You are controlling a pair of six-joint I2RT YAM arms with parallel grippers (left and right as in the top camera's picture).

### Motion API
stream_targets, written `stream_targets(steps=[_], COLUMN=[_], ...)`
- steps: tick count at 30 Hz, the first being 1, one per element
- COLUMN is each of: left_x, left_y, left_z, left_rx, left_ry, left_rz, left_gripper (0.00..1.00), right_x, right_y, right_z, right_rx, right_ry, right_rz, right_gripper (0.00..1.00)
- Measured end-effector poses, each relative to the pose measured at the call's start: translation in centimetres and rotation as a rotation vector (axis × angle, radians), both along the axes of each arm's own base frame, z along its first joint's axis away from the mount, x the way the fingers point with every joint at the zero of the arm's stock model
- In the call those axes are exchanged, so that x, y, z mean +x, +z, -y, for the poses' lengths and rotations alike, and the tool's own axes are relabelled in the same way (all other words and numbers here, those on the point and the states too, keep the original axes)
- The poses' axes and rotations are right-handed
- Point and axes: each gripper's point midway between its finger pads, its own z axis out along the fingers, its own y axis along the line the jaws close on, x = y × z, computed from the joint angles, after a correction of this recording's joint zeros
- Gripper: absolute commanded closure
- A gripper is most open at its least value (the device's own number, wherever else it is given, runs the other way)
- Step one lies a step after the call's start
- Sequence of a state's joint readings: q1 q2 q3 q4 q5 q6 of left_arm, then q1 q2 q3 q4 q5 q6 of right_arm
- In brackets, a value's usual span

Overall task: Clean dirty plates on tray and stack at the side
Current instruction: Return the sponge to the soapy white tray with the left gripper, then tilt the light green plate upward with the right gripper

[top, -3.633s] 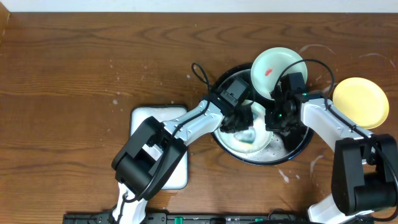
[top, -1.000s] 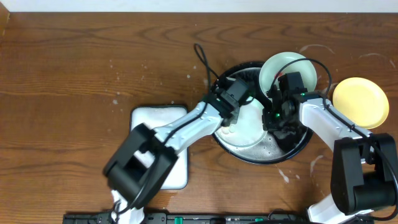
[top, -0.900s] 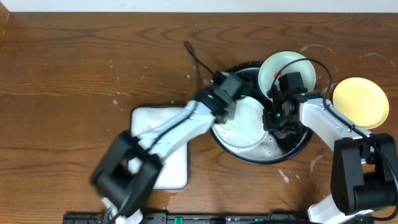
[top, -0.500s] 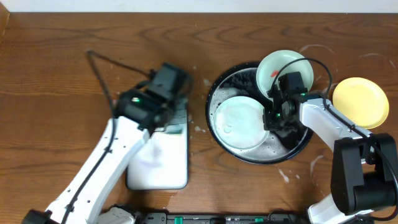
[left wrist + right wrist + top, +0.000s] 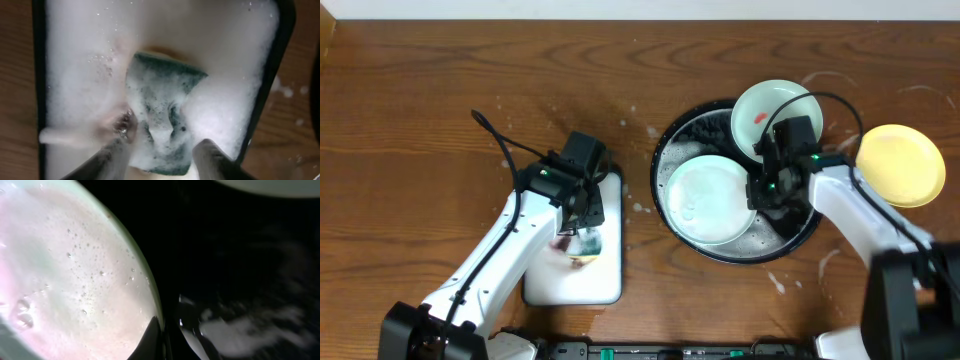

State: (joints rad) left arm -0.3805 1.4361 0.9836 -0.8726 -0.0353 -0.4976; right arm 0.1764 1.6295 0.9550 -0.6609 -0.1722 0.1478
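Left gripper (image 5: 162, 157): near left, fingers apart above green sponge (image 5: 160, 110) lying in white dish (image 5: 570, 288). Right gripper (image 5: 172, 340): clamped on soapy mint plate (image 5: 705, 200) in black tray (image 5: 800, 235). Farther: yellow plate (image 5: 900, 165), smeared mint plate (image 5: 770, 110). Judged: scrub done; next, lift soapy plate out, stack on yellow.

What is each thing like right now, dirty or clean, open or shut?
tray: wet, foamy.
soapy plate: flat in tray, covered in foam.
smeared plate: red smear, on tray's far rim.
yellow plate: on table, no smear seen.
sponge: lying in foamy dish.
left gripper: open, astride sponge.
right gripper: shut on soapy plate's rim.
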Motion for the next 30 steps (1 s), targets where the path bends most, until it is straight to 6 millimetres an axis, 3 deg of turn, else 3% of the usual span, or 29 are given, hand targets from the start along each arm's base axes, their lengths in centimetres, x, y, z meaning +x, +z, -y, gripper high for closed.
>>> stream_targets(steps=[1, 3, 8, 19, 30], left_x=[0.0, 0.1, 0.1, 0.1, 0.1], left_y=[0.0, 0.0, 0.0, 0.0, 0.0], left_z=[0.0, 0.1, 0.1, 0.1, 0.1], left_rx=[-0.002, -0.004, -0.005, -0.005, -0.005], left_ry=[-0.003, -0.003, -0.001, -0.001, -0.001], left_rz=[0.001, 0.004, 0.005, 0.004, 0.005], left_gripper=[0.25, 0.22, 0.21, 0.19, 0.20], right_x=[0.0, 0.0, -0.8, 0.0, -1.3], right_y=[0.6, 2.4, 5.3, 11.0, 16.1], right_z=[0.1, 0.2, 1.1, 2.4, 0.0], right_rx=[-0.009, -0.037, -0.179, -0.411, -0.606], right_ry=[-0.001, 0.007, 0.012, -0.016, 0.150], right_rz=[0.017, 0.069, 0.161, 0.414, 0.637], right_gripper=[0.99, 0.99, 0.99, 0.99, 0.99])
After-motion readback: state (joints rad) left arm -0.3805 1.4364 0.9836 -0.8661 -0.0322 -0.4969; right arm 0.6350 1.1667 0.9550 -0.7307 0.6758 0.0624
